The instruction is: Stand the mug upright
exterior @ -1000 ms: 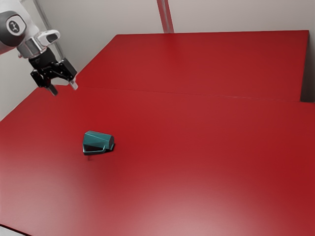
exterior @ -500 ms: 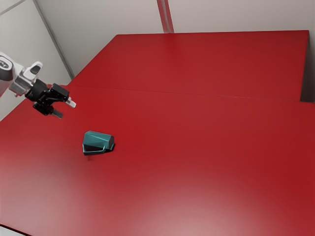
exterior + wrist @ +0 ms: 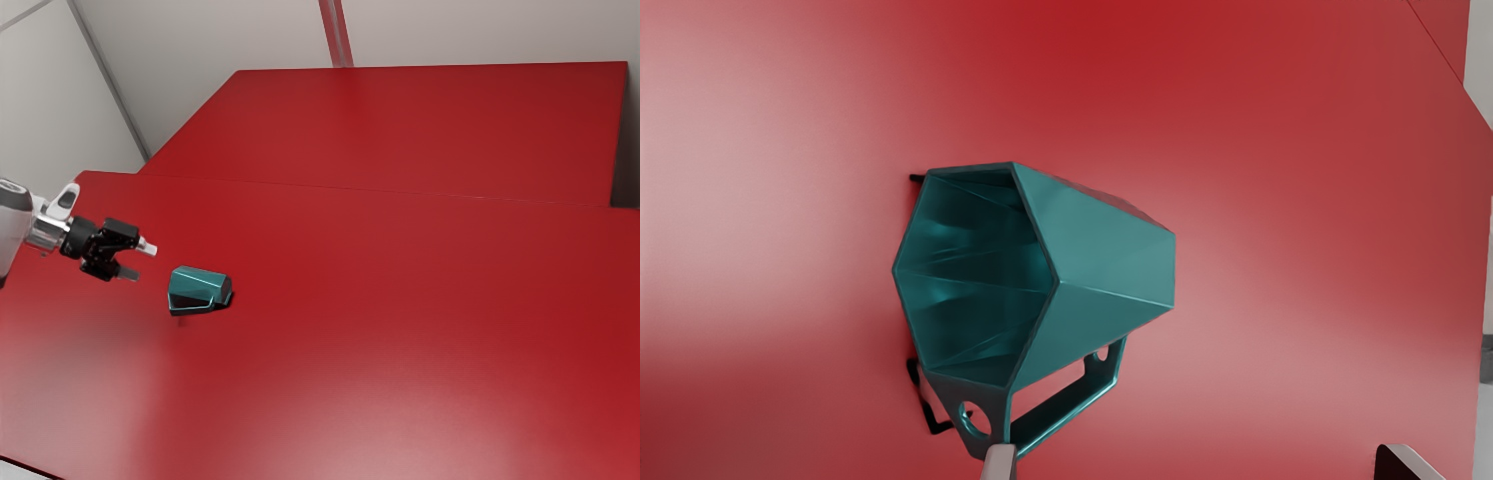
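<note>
Presumably for grasping, the claw (image 3: 142,262) hangs spread near the mug (image 3: 201,287), which lies sideways toward the tabletop's (image 3: 400,320) exterior-view left edge.

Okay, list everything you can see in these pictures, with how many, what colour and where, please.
Mug: one, teal, on its side on the tabletop, beyond the hand's fingertips
Mug handle: one, teal, on the mug's side, close to one finger
Tabletop: one, red, under the mug
Panel: one, red, beyond the tabletop's far edge
Strip: one, red, on the wall above the panel
Walls: at least two, pale grey, behind the table
Robot arm: one, white and grey, at the exterior view's left
Hand: one, black, open, at the arm's end
Fingers: two, pale-tipped, apart, on the hand
</note>
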